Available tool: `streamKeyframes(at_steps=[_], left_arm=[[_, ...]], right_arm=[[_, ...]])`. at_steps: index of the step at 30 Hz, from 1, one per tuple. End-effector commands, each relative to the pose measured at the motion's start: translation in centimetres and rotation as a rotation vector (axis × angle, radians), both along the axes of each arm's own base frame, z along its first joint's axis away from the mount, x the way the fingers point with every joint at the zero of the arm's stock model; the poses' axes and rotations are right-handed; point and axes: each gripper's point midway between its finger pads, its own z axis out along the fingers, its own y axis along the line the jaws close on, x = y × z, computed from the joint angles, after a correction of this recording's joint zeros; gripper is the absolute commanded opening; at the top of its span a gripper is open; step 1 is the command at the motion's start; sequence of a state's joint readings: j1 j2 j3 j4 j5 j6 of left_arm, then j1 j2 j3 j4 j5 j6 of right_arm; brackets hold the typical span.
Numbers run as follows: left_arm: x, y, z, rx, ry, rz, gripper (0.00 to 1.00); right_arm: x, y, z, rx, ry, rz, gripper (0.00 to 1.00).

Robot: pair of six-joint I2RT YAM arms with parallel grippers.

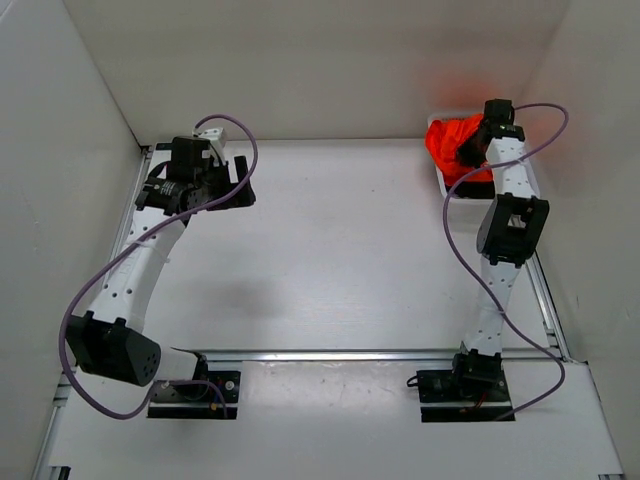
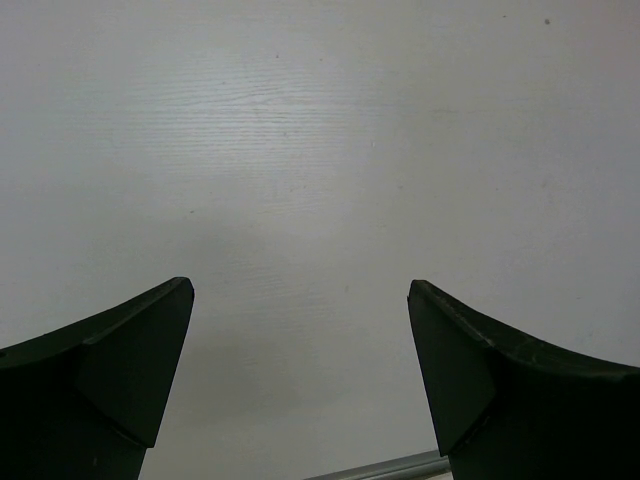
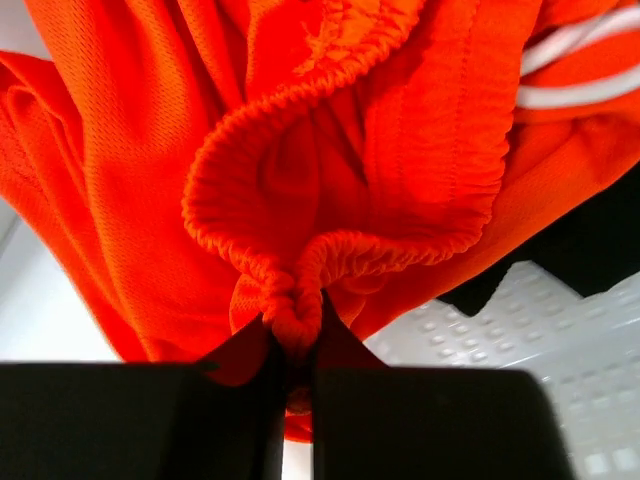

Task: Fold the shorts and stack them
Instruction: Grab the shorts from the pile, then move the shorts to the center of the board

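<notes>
The orange-red shorts lie bunched in a white basket at the far right corner of the table. My right gripper reaches into that heap. In the right wrist view my right gripper is shut on a pinched fold of the gathered elastic waistband of the shorts, and the white drawstring shows at the top right. My left gripper hovers over the bare tabletop at the far left, away from the shorts. In the left wrist view my left gripper stands wide open with nothing between its fingers.
White walls enclose the table on the left, back and right. The white perforated basket floor shows beneath the shorts, with a black piece lying in it. A metal rail runs along the near edge between the arm bases.
</notes>
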State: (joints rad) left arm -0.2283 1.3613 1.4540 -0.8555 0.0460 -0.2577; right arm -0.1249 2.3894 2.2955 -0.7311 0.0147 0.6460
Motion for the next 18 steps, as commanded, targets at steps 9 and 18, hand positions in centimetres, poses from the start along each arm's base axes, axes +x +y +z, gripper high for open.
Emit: streamKeyframes(at_steps=[9, 18], left_arm=[[-1.9, 0.1, 3.5, -0.098, -0.065, 0.041, 1.00], [-3.5, 0.0, 5.9, -0.221, -0.041, 0.020, 1.00]], right_arm=[[-10.5, 11.3, 32.4, -0.205, -0.652, 0.296, 0.00], [-25.8, 21.9, 36.4, -0.024, -0.803, 0.601, 0.00]])
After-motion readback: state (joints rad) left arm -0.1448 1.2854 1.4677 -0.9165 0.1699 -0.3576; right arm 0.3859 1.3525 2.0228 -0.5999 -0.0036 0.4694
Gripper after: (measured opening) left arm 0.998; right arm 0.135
